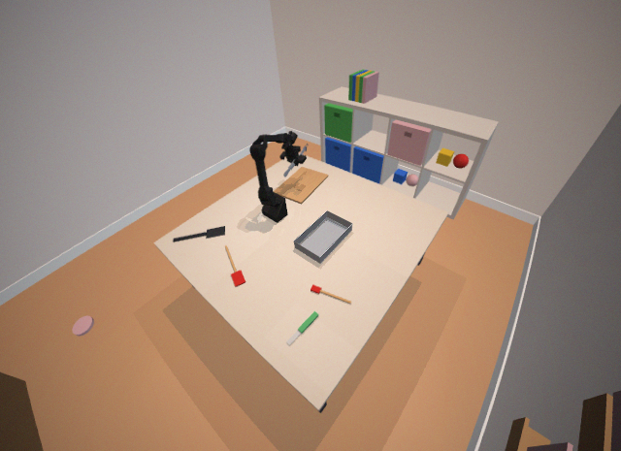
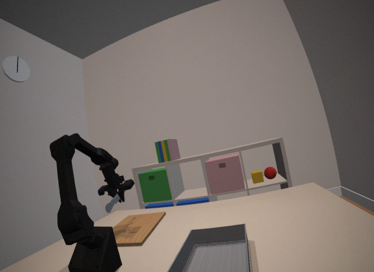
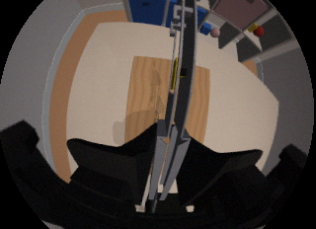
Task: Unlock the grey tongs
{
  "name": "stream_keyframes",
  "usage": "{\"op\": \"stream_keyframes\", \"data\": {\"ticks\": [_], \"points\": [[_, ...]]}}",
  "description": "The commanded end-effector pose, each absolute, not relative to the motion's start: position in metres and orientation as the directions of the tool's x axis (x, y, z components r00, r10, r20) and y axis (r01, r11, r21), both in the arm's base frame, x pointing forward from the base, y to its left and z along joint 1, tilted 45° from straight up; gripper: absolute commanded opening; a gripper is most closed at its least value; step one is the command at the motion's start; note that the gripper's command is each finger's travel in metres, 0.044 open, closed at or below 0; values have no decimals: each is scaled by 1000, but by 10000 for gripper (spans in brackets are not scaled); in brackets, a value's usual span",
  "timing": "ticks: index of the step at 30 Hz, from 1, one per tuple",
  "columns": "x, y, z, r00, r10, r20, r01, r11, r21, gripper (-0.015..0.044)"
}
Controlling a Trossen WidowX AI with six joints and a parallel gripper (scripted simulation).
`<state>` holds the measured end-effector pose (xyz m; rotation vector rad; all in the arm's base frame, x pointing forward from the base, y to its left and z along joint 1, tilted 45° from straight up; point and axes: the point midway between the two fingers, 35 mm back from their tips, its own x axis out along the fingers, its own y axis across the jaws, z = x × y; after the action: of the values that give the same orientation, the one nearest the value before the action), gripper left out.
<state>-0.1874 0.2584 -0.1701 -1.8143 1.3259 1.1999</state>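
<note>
My gripper [image 1: 300,158] [image 2: 120,192] [image 3: 164,126] is shut on the grey tongs [image 1: 289,170] [image 2: 111,203] [image 3: 189,66], in the air above the wooden board [image 1: 313,177] [image 2: 148,227] [image 3: 143,76]. The tongs are tilted, with their broad tip end low toward the arm's base and the other end higher and farther out. In the wrist view their two arms run close together between my fingers, with a yellow strip between them. Whether the lock is released cannot be told. The roasting tin [image 1: 326,236] [image 2: 220,257] stands apart and holds nothing.
A black spatula [image 1: 215,232], a red-headed spatula [image 1: 238,277], a small red-headed tool [image 1: 315,289] and a green-handled tool [image 1: 308,322] lie on the table. A shelf unit [image 1: 416,111] [image 2: 208,157] stands behind the table, beyond the board.
</note>
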Motion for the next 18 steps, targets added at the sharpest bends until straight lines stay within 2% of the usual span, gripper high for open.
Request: {"op": "stream_keyframes", "data": {"ticks": [1, 18], "points": [[-189, 263, -166, 96, -440, -893, -942, -331, 62, -150], [-187, 261, -150, 125, -626, -770, -950, -300, 90, -150]]}}
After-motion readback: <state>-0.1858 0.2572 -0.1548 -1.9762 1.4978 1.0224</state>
